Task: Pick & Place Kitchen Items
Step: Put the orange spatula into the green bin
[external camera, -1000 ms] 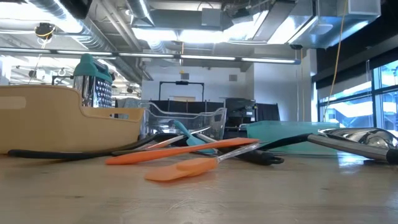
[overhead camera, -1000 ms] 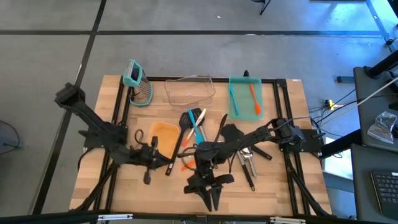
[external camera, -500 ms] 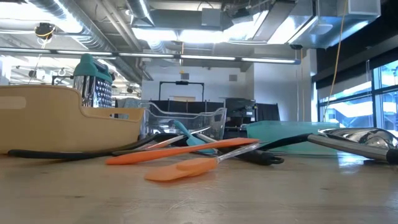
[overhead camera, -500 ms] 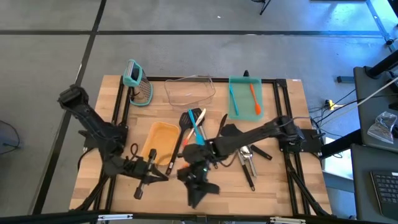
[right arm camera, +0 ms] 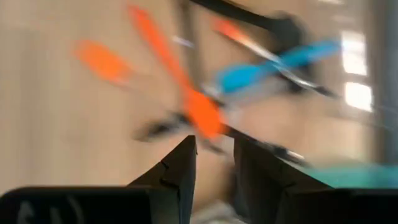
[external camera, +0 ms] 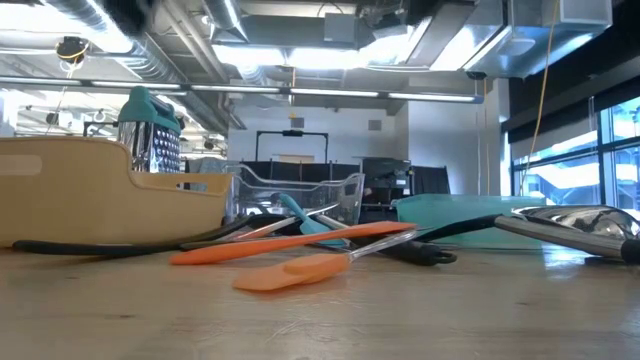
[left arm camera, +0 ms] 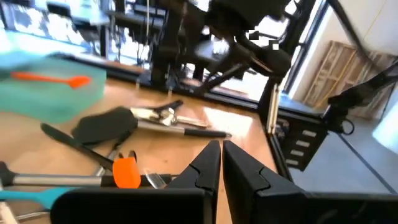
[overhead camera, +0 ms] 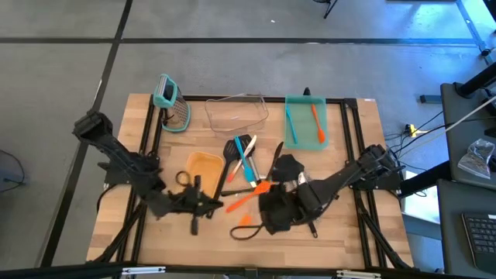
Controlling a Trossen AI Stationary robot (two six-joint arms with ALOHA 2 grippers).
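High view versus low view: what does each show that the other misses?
Only the high view: both arms, the left pincer shut beside the tan bin, the right pincer empty beside the pile, and two small utensils in the teal tray. Only the low view: the room beyond and the utensils' height off the table. Both: the grater, the tan bin, the clear container and the orange spatula.

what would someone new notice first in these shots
Probably the tangle of utensils mid-table: an orange spatula lying beside black turners and a teal spatula. Both dark arms crowd it, the left gripper shut beside a tan bin, the right gripper just right of the pile.
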